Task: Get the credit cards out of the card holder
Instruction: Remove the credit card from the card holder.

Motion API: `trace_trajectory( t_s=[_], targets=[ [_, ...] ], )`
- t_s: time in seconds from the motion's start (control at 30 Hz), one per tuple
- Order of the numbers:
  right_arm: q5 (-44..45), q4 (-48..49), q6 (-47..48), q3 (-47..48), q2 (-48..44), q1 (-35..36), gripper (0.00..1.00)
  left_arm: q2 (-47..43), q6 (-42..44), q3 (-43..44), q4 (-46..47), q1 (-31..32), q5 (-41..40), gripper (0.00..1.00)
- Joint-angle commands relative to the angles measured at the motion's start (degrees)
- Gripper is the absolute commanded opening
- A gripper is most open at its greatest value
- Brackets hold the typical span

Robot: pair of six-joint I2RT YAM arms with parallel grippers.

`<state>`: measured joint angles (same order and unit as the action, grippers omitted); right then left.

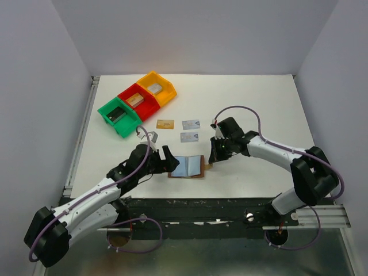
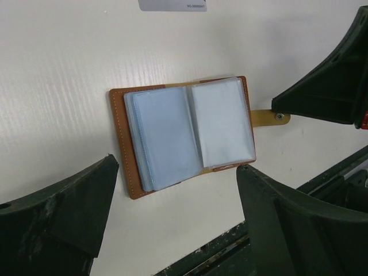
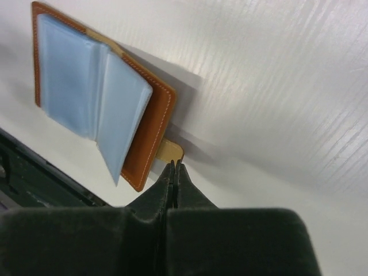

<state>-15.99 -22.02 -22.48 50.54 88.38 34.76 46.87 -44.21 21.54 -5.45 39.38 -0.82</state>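
The card holder (image 1: 188,166) could slide.
Right gripper (image 3: 174,167) is squeezed together at its snap tab (image 3: 171,150) by the table's (image 1: 259,103) near edge; left gripper (image 2: 177,169) is wide apart, pinning nothing.

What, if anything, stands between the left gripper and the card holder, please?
Nothing visible does: the open left gripper faces the card holder directly. The shut right gripper is at its snap tab, off to the other side.
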Motion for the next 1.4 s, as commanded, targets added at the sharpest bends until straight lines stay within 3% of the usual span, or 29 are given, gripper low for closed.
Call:
trace_trajectory(
  t_s=[0.0,0.2,0.33,1.37],
  targets=[
    [-3.5,1.5,-0.8,-1.6,-5.5,1.0,0.00,4.3,3.2,4.5,-1.8,-0.3,3.4,0.95],
    [-5.0,2.8,-1.8,-3.1,-7.3,1.1,0.00,8.8,3.9,4.9,4.1,-0.3,9.6,0.84],
    [-5.3,3.2,-1.9,-3.3,-7.1,1.1,0.00,11.2,4.3,5.2,3.9,-0.3,9.4,0.77],
    [-5.4,6.4,-2.3,-5.5,-4.7,1.1,0.00,21.1,3.3,3.9,4.5,-0.3,5.2,0.76]
  ],
)
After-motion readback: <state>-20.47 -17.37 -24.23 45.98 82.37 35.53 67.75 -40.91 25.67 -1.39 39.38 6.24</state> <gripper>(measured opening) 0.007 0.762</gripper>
